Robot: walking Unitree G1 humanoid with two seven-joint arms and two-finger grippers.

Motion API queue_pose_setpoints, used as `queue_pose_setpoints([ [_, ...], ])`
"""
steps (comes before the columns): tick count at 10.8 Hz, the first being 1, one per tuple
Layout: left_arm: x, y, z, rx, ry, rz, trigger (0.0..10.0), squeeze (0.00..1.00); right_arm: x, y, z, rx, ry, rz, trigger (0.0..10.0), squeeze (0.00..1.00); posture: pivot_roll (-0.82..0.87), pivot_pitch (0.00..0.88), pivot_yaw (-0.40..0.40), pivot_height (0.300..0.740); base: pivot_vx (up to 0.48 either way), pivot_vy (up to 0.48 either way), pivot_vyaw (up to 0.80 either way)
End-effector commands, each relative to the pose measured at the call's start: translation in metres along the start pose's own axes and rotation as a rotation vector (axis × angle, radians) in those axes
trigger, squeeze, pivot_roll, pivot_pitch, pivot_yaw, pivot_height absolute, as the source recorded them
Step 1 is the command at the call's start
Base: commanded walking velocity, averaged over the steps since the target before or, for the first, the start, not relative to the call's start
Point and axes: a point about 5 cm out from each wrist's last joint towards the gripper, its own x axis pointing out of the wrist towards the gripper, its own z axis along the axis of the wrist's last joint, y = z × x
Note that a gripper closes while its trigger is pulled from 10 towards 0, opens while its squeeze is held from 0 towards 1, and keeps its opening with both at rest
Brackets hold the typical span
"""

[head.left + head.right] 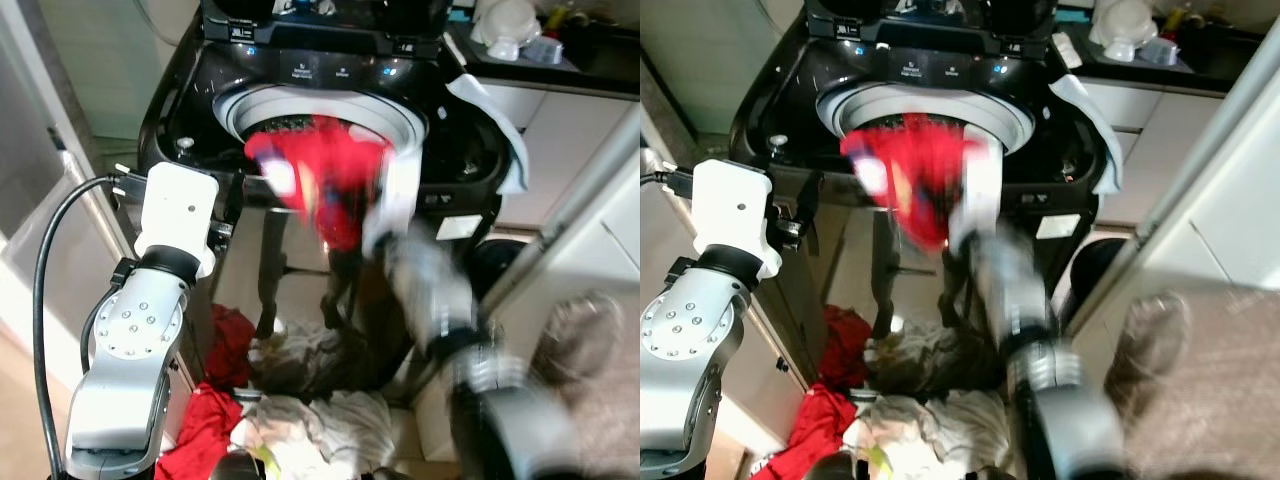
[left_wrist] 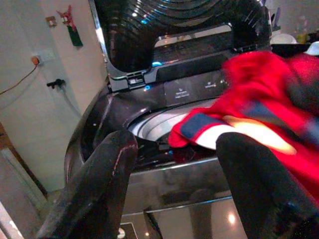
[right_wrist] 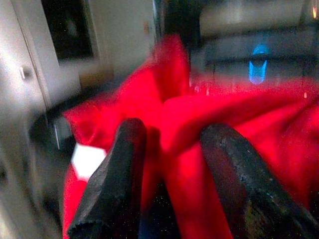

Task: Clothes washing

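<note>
A red garment (image 1: 330,185) hangs over the front rim of the open washing machine (image 1: 190,120), pinched by the blurred right gripper (image 3: 167,164). The left gripper (image 2: 174,184) waits spread, empty, beside the machine. Loading appears underway; next, release it into the drum, then fetch from the floor pile (image 1: 310,420).

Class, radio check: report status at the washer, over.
Right gripper shut on red garment, at the washer drum rim. Left gripper open, empty, beside the washer front. More laundry on the floor below.
</note>
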Motion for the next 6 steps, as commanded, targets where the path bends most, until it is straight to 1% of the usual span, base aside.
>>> queue_pose_setpoints([
  [1, 0.0, -0.001, 0.005, -0.002, -0.018, -0.004, 10.0, 0.0, 0.007, -0.006, 0.019, 0.006, -0.069, -0.014, 10.0, 0.0, 0.24, 0.044, -0.072, 0.74, 0.0, 0.0, 0.0],
  [2, 0.001, -0.002, 0.004, -0.006, -0.019, -0.004, 10.0, 0.0, 0.019, -0.007, 0.044, -0.027, -0.141, -0.012, 10.0, 0.0, 0.23, 0.037, -0.073, 0.74, 0.0, 0.0, 0.0],
  [3, 0.002, -0.003, 0.004, -0.007, -0.019, -0.005, 10.0, 0.0, 0.027, -0.011, 0.071, -0.077, -0.235, -0.054, 10.0, 0.0, 0.23, 0.037, -0.073, 0.74, 0.0, 0.0, 0.0],
  [4, 0.002, -0.004, 0.004, -0.008, -0.02, -0.006, 10.0, 0.0, 0.028, -0.013, 0.087, -0.132, -0.307, -0.074, 10.0, 0.0, 0.23, 0.034, -0.082, 0.74, 0.0, 0.0, 0.0],
  [5, 0.003, -0.004, 0.004, -0.009, -0.021, -0.002, 10.0, 0.0, 0.025, -0.013, 0.084, -0.117, -0.308, -0.062, 10.0, 0.0, 0.23, 0.035, -0.085, 0.74, 0.0, 0.0, 0.0],
  [6, 0.002, -0.003, 0.002, -0.012, -0.016, 0.007, 10.0, 0.0, 0.009, -0.01, 0.061, -0.088, -0.265, -0.025, 10.0, 0.0, 0.22, 0.036, -0.092, 0.74, 0.0, 0.0, 0.0],
])
